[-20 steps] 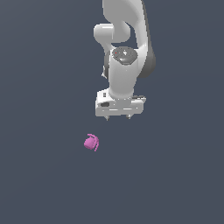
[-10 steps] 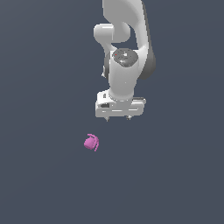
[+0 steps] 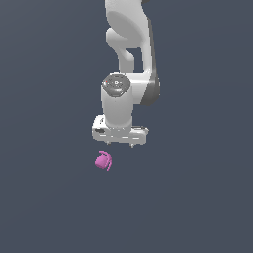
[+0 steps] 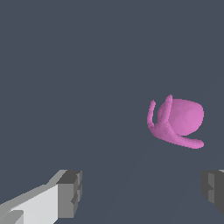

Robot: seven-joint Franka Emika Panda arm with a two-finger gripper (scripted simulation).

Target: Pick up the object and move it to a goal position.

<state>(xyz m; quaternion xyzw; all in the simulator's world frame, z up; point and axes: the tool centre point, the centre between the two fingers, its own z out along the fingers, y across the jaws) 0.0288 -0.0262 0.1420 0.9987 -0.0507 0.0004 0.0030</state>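
Plain slate-grey surface [image 3: 197, 197] bears pink mug [image 3: 103, 161].

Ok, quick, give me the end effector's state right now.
End effector: open and empty. Its fingers stand wide apart, and the pink mug lies on the floor, clear of them and not between them.

Open floor [image 3: 197, 197] around mug [image 3: 104, 161]

The arm [image 3: 126, 44] runs off the top edge; one claw finger [image 4: 214, 190] is cropped.
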